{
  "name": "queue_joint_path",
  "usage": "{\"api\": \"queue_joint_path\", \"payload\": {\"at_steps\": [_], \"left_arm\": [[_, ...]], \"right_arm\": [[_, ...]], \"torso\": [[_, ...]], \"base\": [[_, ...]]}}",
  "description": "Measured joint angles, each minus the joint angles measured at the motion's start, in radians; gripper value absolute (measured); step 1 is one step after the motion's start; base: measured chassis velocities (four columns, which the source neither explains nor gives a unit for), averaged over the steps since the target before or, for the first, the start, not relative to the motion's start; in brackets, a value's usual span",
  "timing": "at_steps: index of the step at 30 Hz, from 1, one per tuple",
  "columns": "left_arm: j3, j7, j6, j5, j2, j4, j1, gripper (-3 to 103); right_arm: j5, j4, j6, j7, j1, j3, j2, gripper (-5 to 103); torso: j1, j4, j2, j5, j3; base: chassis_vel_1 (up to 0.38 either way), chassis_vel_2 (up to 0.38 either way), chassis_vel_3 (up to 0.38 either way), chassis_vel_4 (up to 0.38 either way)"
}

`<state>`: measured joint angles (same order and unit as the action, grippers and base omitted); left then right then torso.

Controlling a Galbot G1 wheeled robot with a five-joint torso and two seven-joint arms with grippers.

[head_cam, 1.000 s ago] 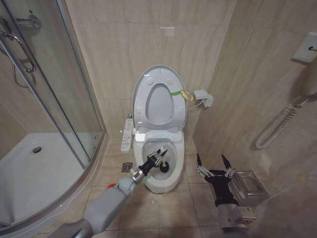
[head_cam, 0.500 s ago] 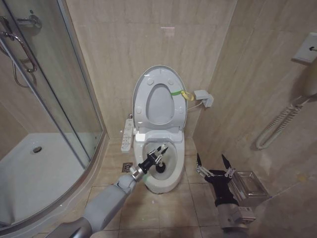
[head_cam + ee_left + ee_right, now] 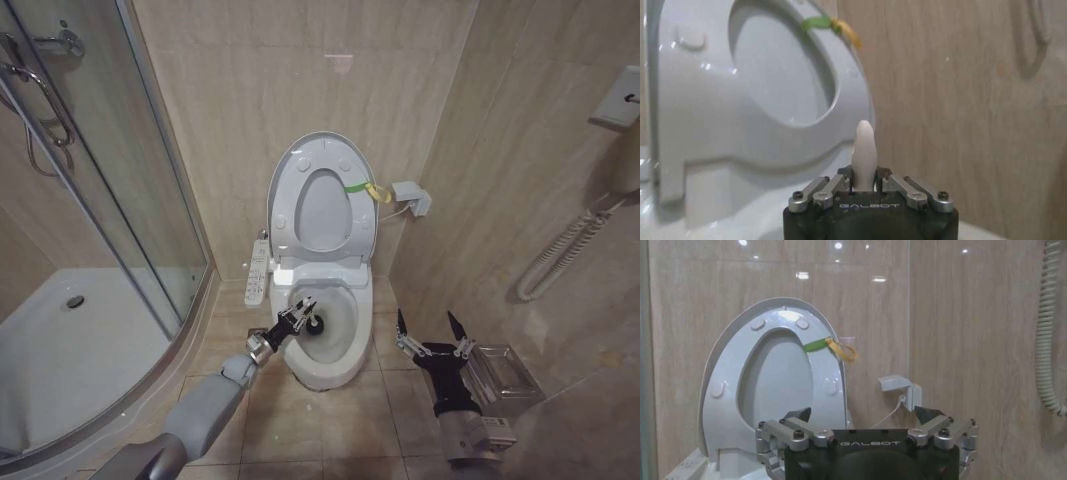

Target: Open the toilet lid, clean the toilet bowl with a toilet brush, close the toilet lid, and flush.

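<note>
Left gripper (image 3: pixel 297 317) over left rim of toilet bowl (image 3: pixel 345 355), clamped on toilet brush (image 3: pixel 313 324); dark head inside bowl. Left wrist view: pale handle tip (image 3: pixel 865 150) pinched between fingers, head hidden. Toilet lid (image 3: pixel 285 190) upright with seat against wall. Right gripper (image 3: pixel 432 338) idle right of bowl, fingers spread, empty.

Walls (image 3: pixel 300 80): tan tiles, shiny, with small light spots.
Floor (image 3: pixel 330 420): tan square tiles.
Shower (image 3: pixel 90 250): curved glass door on the left, white tray inside.
Cord (image 3: pixel 560 255): white and curly, hanging on the right wall.
Box (image 3: pixel 412 196): small, grey, on the wall.
</note>
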<state>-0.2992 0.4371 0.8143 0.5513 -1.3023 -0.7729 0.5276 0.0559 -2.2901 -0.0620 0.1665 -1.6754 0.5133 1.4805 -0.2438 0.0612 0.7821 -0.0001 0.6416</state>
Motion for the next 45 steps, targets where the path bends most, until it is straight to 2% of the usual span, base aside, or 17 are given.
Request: {"api": "queue_joint_path", "payload": {"at_steps": [3, 8, 10, 11, 12, 16, 20, 24, 28, 33, 36, 40, 43, 45], "left_arm": [[0.003, -0.049, -0.019, -0.037, 0.0, -0.046, 0.011, 22], [0.02, -0.092, -0.05, -0.06, 0.006, -0.083, 0.016, 22], [0.03, -0.148, -0.091, -0.085, 0.019, -0.126, 0.021, 22], [0.046, -0.217, -0.138, -0.118, 0.029, -0.17, 0.028, 22], [0.046, -0.217, -0.138, -0.118, 0.029, -0.17, 0.028, 22], [0.085, -0.355, -0.266, -0.154, 0.056, -0.314, 0.051, 22], [0.103, -0.378, -0.3, -0.156, 0.069, -0.384, 0.055, 22], [0.106, -0.373, -0.302, -0.124, 0.079, -0.456, 0.059, 22], [0.092, -0.364, -0.301, -0.09, 0.084, -0.521, 0.073, 22], [0.069, -0.376, -0.338, -0.084, 0.087, -0.609, 0.094, 22], [0.071, -0.4, -0.366, -0.11, 0.087, -0.627, 0.11, 22], [0.092, -0.46, -0.441, -0.21, 0.095, -0.627, 0.146, 22], [0.11, -0.475, -0.451, -0.234, 0.09, -0.632, 0.16, 22], [0.126, -0.477, -0.467, -0.217, 0.086, -0.662, 0.176, 22]], "right_arm": [[0.0, 0.0, 0.0, 0.0, 0.0, 0.0, 0.0, 100], [0.0, 0.0, 0.0, 0.0, 0.0, 0.0, 0.0, 100], [0.0, 0.0, 0.0, 0.0, 0.0, 0.0, 0.0, 100], [0.0, 0.0, 0.0, 0.0, 0.0, 0.0, 0.0, 100], [0.0, 0.0, 0.0, 0.0, 0.0, 0.0, 0.0, 100], [0.0, 0.0, 0.0, 0.0, 0.0, 0.0, 0.0, 100], [0.0, 0.0, 0.0, 0.0, 0.0, 0.0, 0.0, 100], [0.0, 0.0, 0.0, 0.0, 0.0, 0.0, 0.0, 100], [0.0, 0.0, 0.0, 0.0, 0.0, 0.0, 0.0, 100], [0.0, 0.0, 0.0, 0.0, 0.0, 0.0, 0.0, 100], [0.0, 0.0, 0.0, 0.0, 0.0, 0.0, 0.0, 100], [0.0, 0.0, 0.0, 0.0, 0.0, 0.0, 0.0, 100], [0.0, 0.0, 0.0, 0.0, 0.0, 0.0, 0.0, 100], [0.0, 0.0, 0.0, 0.0, 0.0, 0.0, 0.0, 100]], "torso": [[0.0, 0.0004, 0.0, 0.0, 0.0], [0.0, 0.0003, 0.0, 0.0, 0.0], [0.0, 0.0002, 0.0, 0.0, 0.0], [0.0, 0.0001, 0.0, 0.0, 0.0], [0.0, 0.0001, 0.0, 0.0, 0.0], [0.0, 0.0002, 0.0, 0.0, 0.0], [0.0, 0.0001, 0.0, 0.0, 0.0], [0.0, 0.0002, 0.0, 0.0, 0.0], [0.0, 0.0002, 0.0, 0.0001, 0.0], [0.0, 0.0003, 0.0, 0.0001, 0.0], [0.0, 0.0003, 0.0, 0.0001, 0.0], [0.0, -0.0001, 0.0, 0.0001, 0.0], [0.0, -0.0002, 0.0, 0.0, 0.0], [0.0, 0.0003, 0.0, 0.0, 0.0]], "base": [[0.0, 0.0, 0.0, 0.0], [0.0, 0.0, 0.0, 0.0], [0.0, 0.0, 0.0, 0.0], [0.0, 0.0, 0.0, 0.0], [0.0, 0.0, 0.0, 0.0], [0.0, 0.0, 0.0, 0.0], [0.0, 0.0, 0.0, 0.0], [0.0, 0.0, 0.0, 0.0], [0.0, 0.0, 0.0, 0.0], [0.0, 0.0, 0.0, 0.0], [0.0, 0.0, 0.0, 0.0], [0.0, 0.0, 0.0, 0.0], [0.0, 0.0, 0.0, 0.0], [0.0, 0.0, 0.0, 0.0]]}}
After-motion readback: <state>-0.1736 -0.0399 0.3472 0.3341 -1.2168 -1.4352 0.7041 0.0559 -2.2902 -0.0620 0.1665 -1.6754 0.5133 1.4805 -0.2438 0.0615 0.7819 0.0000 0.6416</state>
